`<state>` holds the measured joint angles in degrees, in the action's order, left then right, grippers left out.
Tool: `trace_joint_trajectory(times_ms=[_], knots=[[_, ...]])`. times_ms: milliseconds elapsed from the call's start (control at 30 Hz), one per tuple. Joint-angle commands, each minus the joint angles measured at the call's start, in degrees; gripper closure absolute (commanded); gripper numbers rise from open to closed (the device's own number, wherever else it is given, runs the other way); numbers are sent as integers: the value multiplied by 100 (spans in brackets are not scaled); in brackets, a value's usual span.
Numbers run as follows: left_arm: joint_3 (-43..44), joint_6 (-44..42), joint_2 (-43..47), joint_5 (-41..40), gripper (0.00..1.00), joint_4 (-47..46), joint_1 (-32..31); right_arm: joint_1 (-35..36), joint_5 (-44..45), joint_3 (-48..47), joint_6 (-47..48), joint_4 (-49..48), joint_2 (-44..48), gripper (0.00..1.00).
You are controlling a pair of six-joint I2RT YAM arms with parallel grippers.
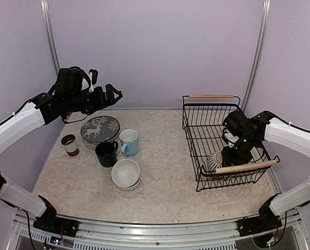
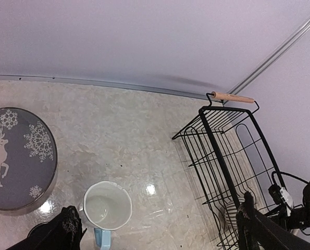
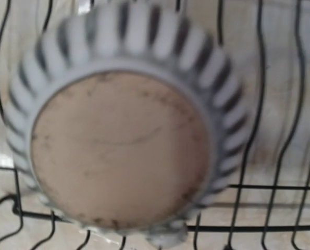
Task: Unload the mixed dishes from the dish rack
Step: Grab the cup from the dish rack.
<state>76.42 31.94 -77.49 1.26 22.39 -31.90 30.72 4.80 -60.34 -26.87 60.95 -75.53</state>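
Right gripper, grip unreadable from here, sits just over the striped dish in the rack, so best pinch its rim squarely and lift clear of the wires

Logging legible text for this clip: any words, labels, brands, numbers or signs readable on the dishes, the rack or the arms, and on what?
No readable text in any view.
Deer-pattern plate: only a white deer and snowflakes, no letters.
Striped dish in the dish rack: stripes and a bare base, no mark visible; the view is blurred.
Small white part on the right arm: too small to tell whether it bears print.
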Motion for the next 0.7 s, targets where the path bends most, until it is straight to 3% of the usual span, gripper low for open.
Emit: trace_joint_trajectory(times_ms=[0,533,667], knots=[[74,-22,-19,32,1,39,17,-39,-364,160,179,-107,-154,51],[118,-30,-98,61,1,81,15,-40,14,699,74,-751,-593,58],[116,-39,-99,55,1,81,14,-40,-144,896,-1,-1296,-676,65]])
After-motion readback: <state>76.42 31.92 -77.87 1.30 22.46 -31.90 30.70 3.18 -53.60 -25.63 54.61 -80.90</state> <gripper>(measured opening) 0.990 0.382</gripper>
